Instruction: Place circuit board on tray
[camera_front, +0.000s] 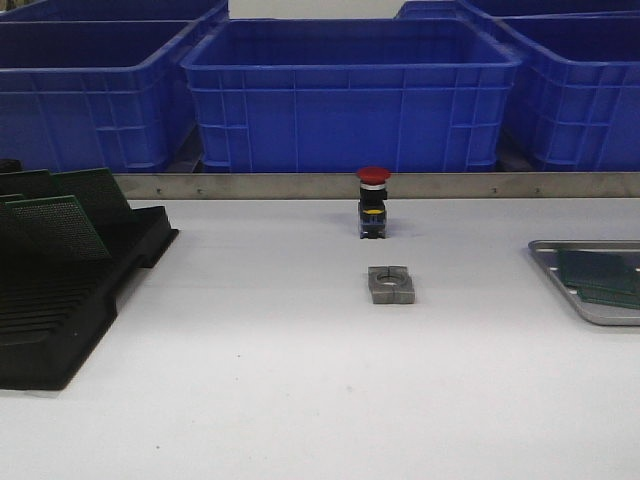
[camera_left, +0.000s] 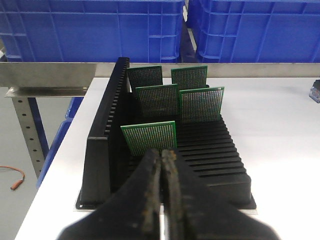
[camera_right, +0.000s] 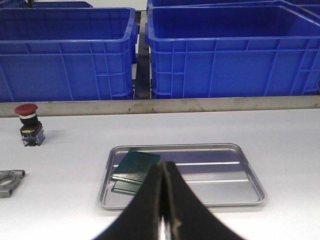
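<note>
Several green circuit boards (camera_left: 148, 137) stand upright in the slots of a black rack (camera_left: 102, 150) at the table's left; the rack also shows in the front view (camera_front: 70, 320). My left gripper (camera_left: 164, 153) is shut and empty, its tips just short of the nearest board. The silver tray (camera_right: 240, 199) lies at the table's right, its rim also showing in the front view (camera_front: 590, 243). Two green boards (camera_right: 136, 165) lie stacked in its left part. My right gripper (camera_right: 162, 166) is shut and empty, above the tray's near edge. Neither gripper shows in the front view.
A red emergency-stop button (camera_front: 373, 203) stands mid-table at the back, with a small grey metal block (camera_front: 390, 284) in front of it. Large blue bins (camera_front: 350, 95) line the far side behind a metal rail. The table's left edge runs beside the rack.
</note>
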